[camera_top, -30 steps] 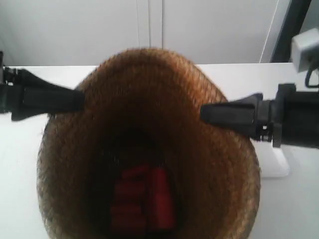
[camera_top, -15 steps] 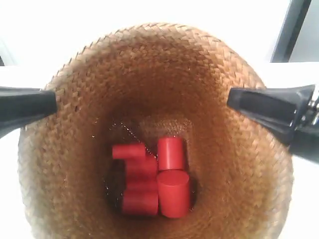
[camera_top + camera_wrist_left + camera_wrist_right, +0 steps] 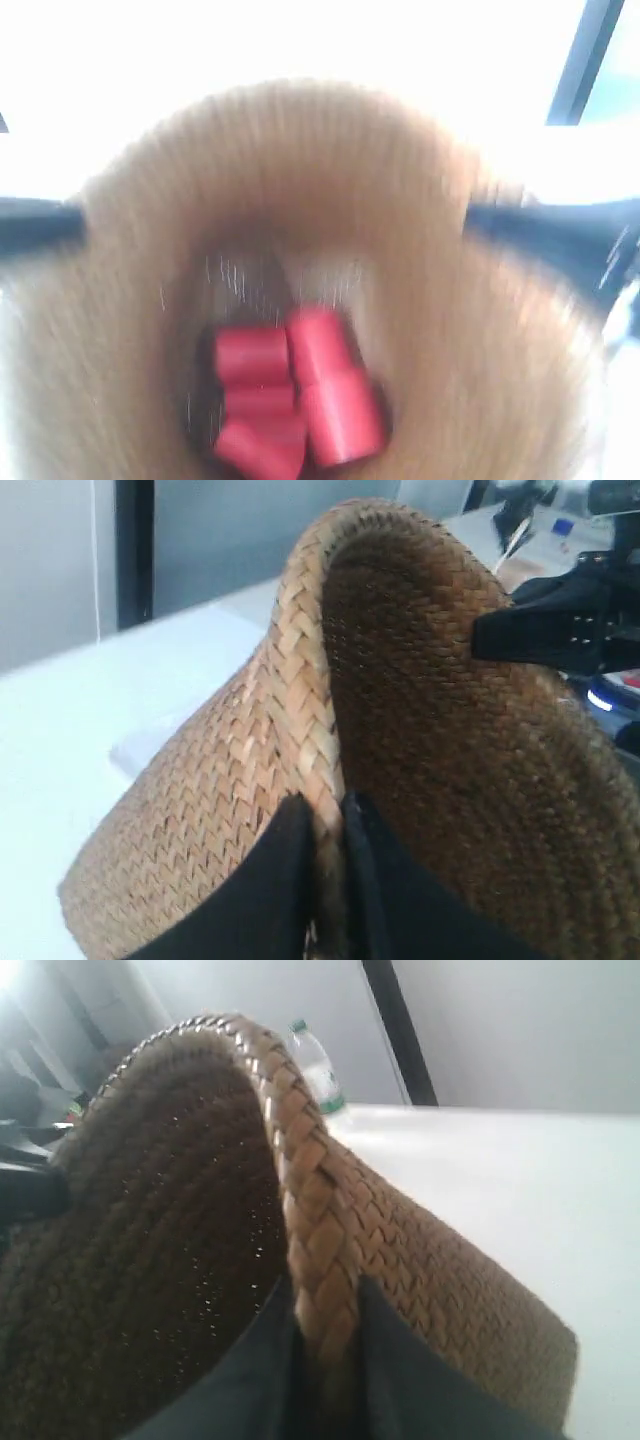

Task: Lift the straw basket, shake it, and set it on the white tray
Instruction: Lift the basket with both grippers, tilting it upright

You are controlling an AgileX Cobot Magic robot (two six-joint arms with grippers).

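The straw basket [image 3: 300, 200] filled most of the exterior view, smeared by blur, its mouth facing the camera. A cluster of red cylinders [image 3: 290, 400] lay at its bottom. It was held by opposite sides of its braided rim. The left end effector [image 3: 322, 812] was pinching the rim, one black finger on the outer weave and one on the inner. The right end effector [image 3: 325, 1300] was clamped on the far side of the rim in the same way.

A white surface [image 3: 80, 710] spread out around the basket. In the left wrist view a pale flat patch [image 3: 135, 752] lay on it just beside the basket's wall. It was possibly a tray, though too faint to be sure. Behind the surface stood pale grey walls with a dark vertical post [image 3: 400, 1030]. A clear plastic bottle [image 3: 315, 1065] stood at the surface's far edge.
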